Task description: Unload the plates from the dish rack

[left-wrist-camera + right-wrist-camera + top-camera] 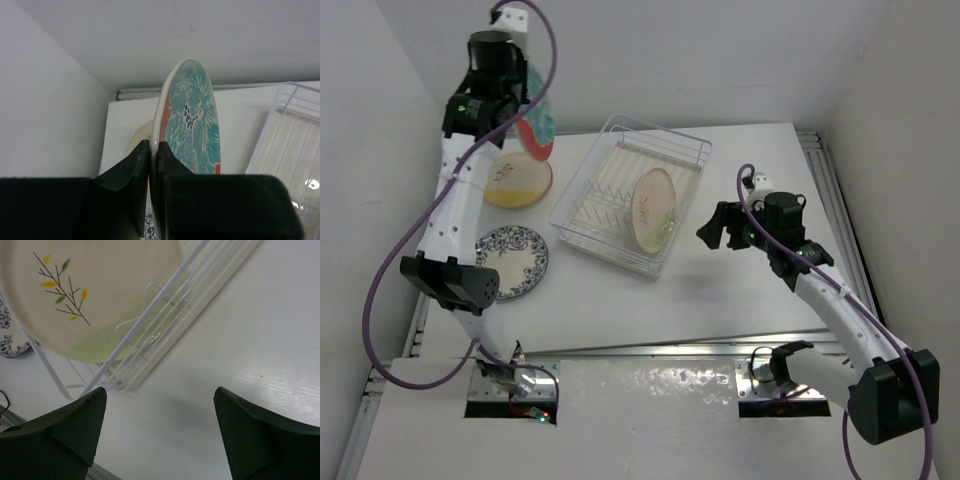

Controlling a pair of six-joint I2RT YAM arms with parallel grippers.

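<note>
- Plates, top view: four in all. One racked cream plate (653,207) stands on edge in the single dish rack (603,195), mid-surface (760,160). One flat cream plate (518,182) and one blue-and-white plate (512,262) lie left of the rack. One red-and-teal plate (537,128) is pinched upright by the left hand (515,102) at far left. The right hand (720,228), spread, hovers right of the rack.
- Left wrist: two fingers (132,170) clamp the red-and-teal plate (192,120) by its rim, with the rack (290,130) to the right.
- Right wrist: the hand (159,395) is spread wide over bare surface, near the racked cream plate (100,295).
</note>
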